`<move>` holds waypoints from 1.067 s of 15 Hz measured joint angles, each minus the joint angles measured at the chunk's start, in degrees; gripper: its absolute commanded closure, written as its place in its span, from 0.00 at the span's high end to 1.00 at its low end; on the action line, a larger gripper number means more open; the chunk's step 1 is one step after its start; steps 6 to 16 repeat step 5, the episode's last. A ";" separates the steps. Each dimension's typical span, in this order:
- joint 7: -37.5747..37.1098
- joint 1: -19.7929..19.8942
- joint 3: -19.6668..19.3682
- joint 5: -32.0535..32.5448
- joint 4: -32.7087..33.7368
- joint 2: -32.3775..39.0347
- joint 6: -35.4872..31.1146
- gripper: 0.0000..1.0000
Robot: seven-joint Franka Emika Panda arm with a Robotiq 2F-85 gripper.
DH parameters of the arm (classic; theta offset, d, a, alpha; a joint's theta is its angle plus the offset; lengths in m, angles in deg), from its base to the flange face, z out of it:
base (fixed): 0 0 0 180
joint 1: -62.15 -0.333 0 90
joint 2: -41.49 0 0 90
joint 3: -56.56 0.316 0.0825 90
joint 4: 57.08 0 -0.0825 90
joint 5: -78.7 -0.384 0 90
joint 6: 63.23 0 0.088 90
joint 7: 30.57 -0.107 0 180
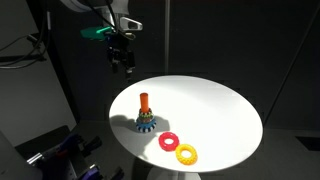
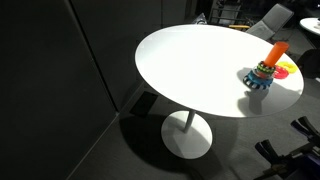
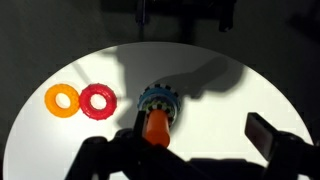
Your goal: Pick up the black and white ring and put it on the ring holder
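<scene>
End effector (image 1: pixel 124 62) hangs empty above the surface (image 1: pixel 215 105), jaws apart. The black and white ring (image 3: pixel 157 101) appears already seated around the ring holder (image 1: pixel 145 112). Risk: a descent could grab the red ring (image 1: pixel 169 141) or yellow ring (image 1: pixel 186 153) instead, or knock the peg.

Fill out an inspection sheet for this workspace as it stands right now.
Surface: round white table, bare apart from the items below.
Job's things: short orange peg with a stack of multicoloured rings around its foot stands upright; a speckled ring seems to lie around the peg's foot, too small to confirm.
Clutter: flat red ring and flat yellow ring lie side by side, touching, beside the peg base.
Grippers: claw hangs above the table's far edge, holding nothing visible; jaws open.
Cables: dark ones near the robot arm.
Surroundings: dark room; chairs beyond the table in an exterior view.
</scene>
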 measured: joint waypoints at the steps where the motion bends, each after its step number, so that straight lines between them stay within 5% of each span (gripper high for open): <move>1: -0.03 0.00 0.08 0.00 -0.18 -0.64 0.00 1.00; 16: -0.03 -0.02 0.21 0.00 -0.67 -1.22 0.00 1.00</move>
